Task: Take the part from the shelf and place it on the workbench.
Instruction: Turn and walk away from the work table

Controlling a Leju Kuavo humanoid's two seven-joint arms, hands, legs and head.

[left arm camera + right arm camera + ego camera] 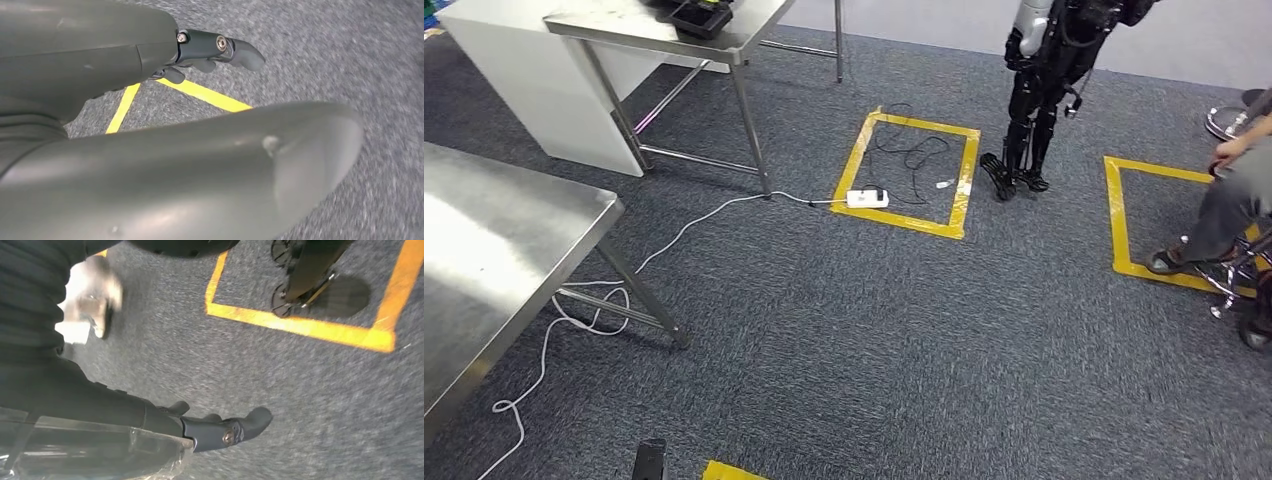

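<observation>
Right hand point(150, 440) hangs open low over grey carpet point(874, 340); left hand point(150, 125) hangs with fingers apart, holding nothing; steel workbench point(494, 260) lies ahead on the left, well apart from both hands.

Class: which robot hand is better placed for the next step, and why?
Neither, clearly: a clear-wrapped item lies along the right hand, but not gripped. The left hand holds nothing, its fingers spread over carpet.
</observation>
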